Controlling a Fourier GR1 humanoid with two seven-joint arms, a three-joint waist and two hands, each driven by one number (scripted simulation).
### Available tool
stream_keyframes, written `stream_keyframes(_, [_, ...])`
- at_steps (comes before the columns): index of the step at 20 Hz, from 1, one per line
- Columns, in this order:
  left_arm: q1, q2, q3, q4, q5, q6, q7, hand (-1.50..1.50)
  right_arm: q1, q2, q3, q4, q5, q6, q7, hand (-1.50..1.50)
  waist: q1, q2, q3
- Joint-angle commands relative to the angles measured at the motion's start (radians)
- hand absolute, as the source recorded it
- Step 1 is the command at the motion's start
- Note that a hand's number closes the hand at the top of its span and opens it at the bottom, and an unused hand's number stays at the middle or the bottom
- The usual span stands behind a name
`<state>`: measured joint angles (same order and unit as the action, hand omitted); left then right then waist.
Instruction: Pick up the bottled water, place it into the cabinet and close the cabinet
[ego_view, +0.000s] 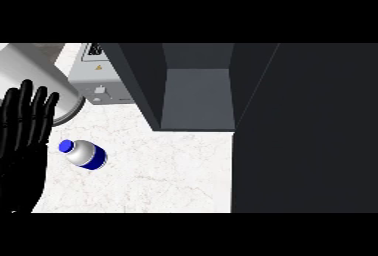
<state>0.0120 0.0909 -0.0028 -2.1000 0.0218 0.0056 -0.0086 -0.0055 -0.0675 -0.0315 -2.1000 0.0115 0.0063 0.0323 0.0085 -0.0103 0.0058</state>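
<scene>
The cabinet (196, 95), open at upper centre, has its dark door (303, 130) filling the right of the frame; a careless reach could hit the door. The left hand (26, 130), spread and idle, rests at the left edge. The bottle (83, 153) stands on the counter (170, 170), lower left; a nudge may topple it. Its blue label shows no readable writing.

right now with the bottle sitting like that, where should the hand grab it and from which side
Probably round the white body of the bottled water, below its blue cap. It seems to stand upright on the counter, cap towards the camera, so a sideways grasp fits better than one from above. The open left hand rests just left of it. The right hand is not in view.
</scene>
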Motion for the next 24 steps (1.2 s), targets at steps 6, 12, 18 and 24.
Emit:
stream_keyframes(6, [0.019, -0.038, 0.188, -0.032, -0.173, 0.254, 0.043, -1.50, 0.152, -0.010, 0.058, -0.121, -0.040, 0.089, -0.046, -1.50, -0.011, 0.005, -0.005])
stream_keyframes(12, [0.118, -0.090, 0.139, -0.150, -0.067, 0.465, 0.204, -1.50, 0.227, 0.012, 0.238, -0.257, -0.117, 0.151, 0.099, -1.50, -0.006, 0.004, -0.006])
stream_keyframes(18, [0.165, -0.072, 0.045, -0.447, -0.236, 0.517, 0.489, -1.50, 0.249, 0.005, 0.290, -0.376, -0.099, 0.125, 0.217, -1.50, -0.007, 0.007, -0.004])
stream_keyframes(24, [0.236, -0.090, -0.073, -0.470, -0.346, 0.577, 0.499, -1.50, 0.256, 0.051, 0.449, -0.502, 0.034, 0.048, 0.329, -1.50, -0.008, 0.006, -0.006])
